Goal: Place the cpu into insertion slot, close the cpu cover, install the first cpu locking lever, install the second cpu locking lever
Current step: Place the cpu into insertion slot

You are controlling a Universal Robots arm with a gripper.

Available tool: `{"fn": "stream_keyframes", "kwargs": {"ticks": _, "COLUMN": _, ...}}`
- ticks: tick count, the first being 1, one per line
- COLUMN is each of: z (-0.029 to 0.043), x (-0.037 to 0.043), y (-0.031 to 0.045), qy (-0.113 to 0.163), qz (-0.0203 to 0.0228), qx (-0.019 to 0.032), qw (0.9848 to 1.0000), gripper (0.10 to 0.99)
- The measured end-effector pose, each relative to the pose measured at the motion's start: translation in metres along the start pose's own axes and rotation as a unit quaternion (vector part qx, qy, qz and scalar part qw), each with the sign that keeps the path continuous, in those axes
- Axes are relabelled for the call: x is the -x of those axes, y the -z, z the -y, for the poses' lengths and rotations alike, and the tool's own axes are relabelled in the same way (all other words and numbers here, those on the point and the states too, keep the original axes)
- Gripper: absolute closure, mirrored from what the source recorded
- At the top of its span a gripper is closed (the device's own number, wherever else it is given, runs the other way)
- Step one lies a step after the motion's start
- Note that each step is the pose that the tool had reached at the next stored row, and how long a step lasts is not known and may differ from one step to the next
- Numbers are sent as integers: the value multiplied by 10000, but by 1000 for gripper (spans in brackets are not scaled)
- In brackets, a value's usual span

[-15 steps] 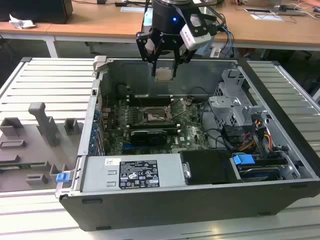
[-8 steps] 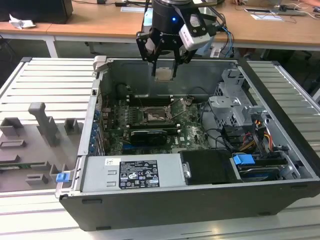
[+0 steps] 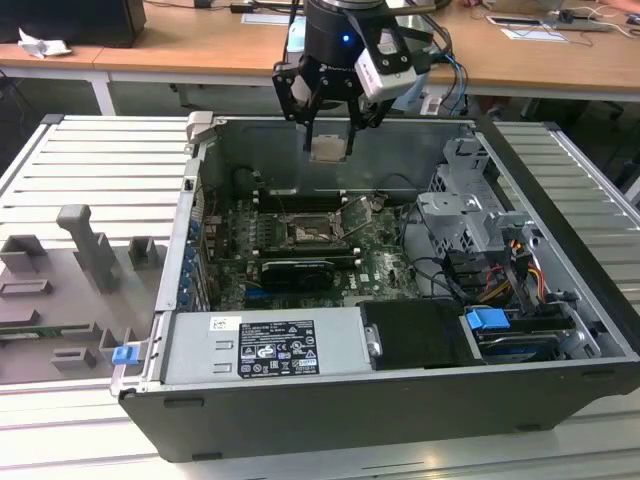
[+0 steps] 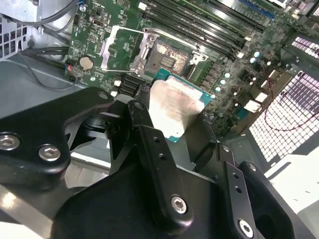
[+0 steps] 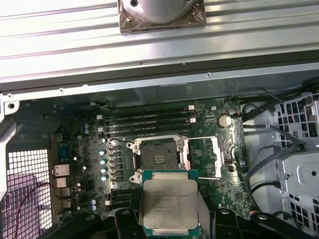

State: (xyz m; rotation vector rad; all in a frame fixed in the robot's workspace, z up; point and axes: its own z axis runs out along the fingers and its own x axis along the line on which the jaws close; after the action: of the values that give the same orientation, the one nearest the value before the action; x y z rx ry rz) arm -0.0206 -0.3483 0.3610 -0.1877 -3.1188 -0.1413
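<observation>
High in the exterior view, my gripper [image 3: 328, 140] grips the cpu [image 5: 169, 201] tight, so I should hold it flat and line it up right over the open cpu socket [image 5: 158, 158].

Top centre of the exterior view: the arm's black wrist [image 3: 340, 30] is pointing straight down, its gripper [image 3: 330, 142] hanging with both fingers [image 3: 304, 118] clamping the cpu [image 3: 330, 150] between them.
</observation>
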Motion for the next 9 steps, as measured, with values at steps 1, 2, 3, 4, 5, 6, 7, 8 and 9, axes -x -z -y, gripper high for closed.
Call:
{"fn": "stream_keyframes", "kwargs": {"ticks": 1, "z": 0, "x": 0, "y": 0, "qy": -42, "qz": 4, "qx": 1, "qw": 10000, "gripper": 557}}
{"fn": "stream_keyframes", "kwargs": {"ticks": 2, "z": 0, "x": 0, "y": 0, "qy": -89, "qz": 8, "qx": 2, "qw": 10000, "gripper": 557}}
{"fn": "stream_keyframes", "kwargs": {"ticks": 3, "z": 0, "x": 0, "y": 0, "qy": -129, "qz": 12, "qx": 3, "qw": 9999, "gripper": 557}}
{"fn": "stream_keyframes", "kwargs": {"ticks": 4, "z": 0, "x": 0, "y": 0, "qy": -167, "qz": 15, "qx": 3, "qw": 9999, "gripper": 557}}
{"fn": "stream_keyframes", "kwargs": {"ticks": 5, "z": 0, "x": 0, "y": 0, "qy": -202, "qz": 18, "qx": 4, "qw": 9998, "gripper": 557}}
{"fn": "stream_keyframes", "kwargs": {"ticks": 6, "z": 0, "x": 0, "y": 0, "qy": -228, "qz": 21, "qx": 4, "qw": 9997, "gripper": 557}}
{"fn": "stream_keyframes", "kwargs": {"ticks": 7, "z": 0, "x": 0, "y": 0, "qy": -260, "qz": 23, "qx": 5, "qw": 9997, "gripper": 557}}
{"fn": "stream_keyframes", "kwargs": {"ticks": 8, "z": 0, "x": 0, "y": 0, "qy": -282, "qz": 26, "qx": 5, "qw": 9996, "gripper": 557}}
{"fn": "stream_keyframes", "kwargs": {"ticks": 9, "z": 0, "x": 0, "y": 0, "qy": -321, "qz": 29, "qx": 6, "qw": 9995, "gripper": 557}}
